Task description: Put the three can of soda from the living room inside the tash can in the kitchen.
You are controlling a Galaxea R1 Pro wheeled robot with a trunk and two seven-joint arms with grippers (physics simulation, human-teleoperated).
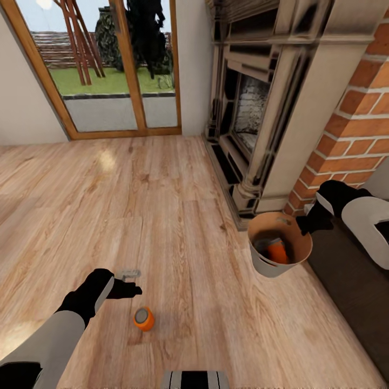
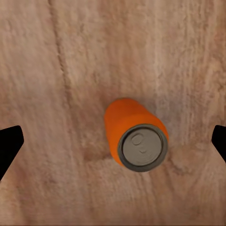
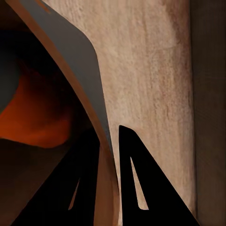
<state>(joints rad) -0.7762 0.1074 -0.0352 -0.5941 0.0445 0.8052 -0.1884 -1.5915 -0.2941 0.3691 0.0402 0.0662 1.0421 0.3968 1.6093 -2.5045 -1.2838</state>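
An orange can of soda point(image 1: 143, 319) stands upright on the wood floor, grey top up. My left gripper point(image 1: 131, 283) hovers just above and beside it. In the left wrist view the can point(image 2: 134, 139) sits between the wide-open fingertips point(image 2: 9, 146), untouched. The tash can point(image 1: 267, 266), grey outside and tan inside, hangs tilted off the floor by the fireplace. My right gripper point(image 1: 309, 223) is shut on its rim. The right wrist view shows my gripper point(image 3: 110, 174) pinching the bin's wall point(image 3: 70, 52). Inside the bin lie a second orange can point(image 1: 278, 252) and a dark shape point(image 1: 263, 244).
A fireplace point(image 1: 254, 108) with a brick surround point(image 1: 351, 124) stands at the right. Wood-framed glass doors point(image 1: 108, 65) are at the back. A dark piece of furniture point(image 1: 351, 286) lies along the right edge. Open plank floor point(image 1: 108, 205) spreads across the left and middle.
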